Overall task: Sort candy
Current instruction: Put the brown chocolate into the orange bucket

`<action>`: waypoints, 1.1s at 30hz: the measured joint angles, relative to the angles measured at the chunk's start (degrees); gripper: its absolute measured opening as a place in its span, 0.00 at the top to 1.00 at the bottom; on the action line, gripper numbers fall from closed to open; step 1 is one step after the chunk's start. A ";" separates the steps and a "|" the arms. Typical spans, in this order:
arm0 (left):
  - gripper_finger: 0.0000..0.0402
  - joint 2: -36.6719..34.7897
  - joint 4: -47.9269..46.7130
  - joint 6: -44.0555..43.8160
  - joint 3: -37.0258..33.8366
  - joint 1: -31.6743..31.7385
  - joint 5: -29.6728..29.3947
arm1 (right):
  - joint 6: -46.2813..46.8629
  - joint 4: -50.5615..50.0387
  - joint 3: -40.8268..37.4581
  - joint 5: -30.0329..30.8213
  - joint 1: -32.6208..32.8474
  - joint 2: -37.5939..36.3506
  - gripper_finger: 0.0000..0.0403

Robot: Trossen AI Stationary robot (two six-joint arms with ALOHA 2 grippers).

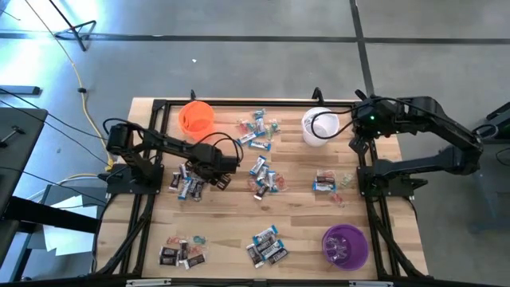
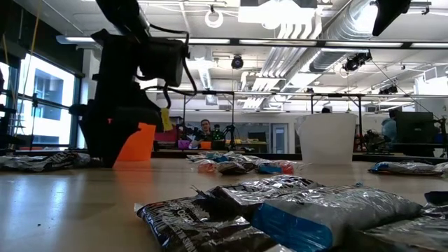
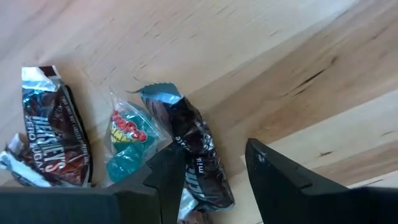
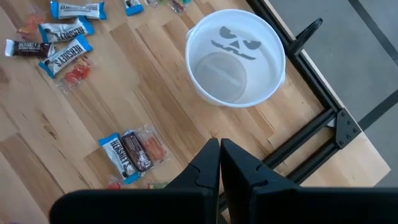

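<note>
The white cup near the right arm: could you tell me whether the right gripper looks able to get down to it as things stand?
Probably yes. The right gripper hangs shut just beside the white cup, which stands upright and empty, and nothing lies between them. The nearest candy sits off to one side, clear of the way.

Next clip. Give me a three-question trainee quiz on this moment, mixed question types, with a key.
1. True or false: the right hand hangs with its fingers shut and holds nothing.
2. Multiple choice: in the left wrist view, the dark wrapped candy lies
A. inside the orange cup
B. on the table, partly between the left hand's open fingers
C. inside the purple cup
3. Fill in: in the right wrist view, the white cup has a ____ printed on its inside and no candy in it.

Key: 1 true; 2 B; 3 face
</note>
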 joint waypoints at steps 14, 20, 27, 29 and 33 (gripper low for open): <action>0.86 -0.79 2.55 -0.64 -1.95 0.40 -0.58 | 3.23 0.00 0.00 0.04 0.00 0.02 0.98; 0.96 -1.90 2.49 -2.36 -2.26 0.44 -0.43 | 3.23 0.00 0.00 0.04 0.00 0.02 0.98; 0.99 -6.73 1.84 -3.56 0.91 0.42 -0.42 | 3.23 0.12 0.00 0.04 0.00 0.04 0.98; 0.99 -8.74 1.87 -3.55 1.69 0.42 -1.89 | 3.23 0.28 0.00 0.04 0.00 0.04 0.98; 1.00 -12.63 1.50 -3.88 2.54 0.53 -4.51 | 3.22 0.39 0.00 0.04 0.00 0.04 0.98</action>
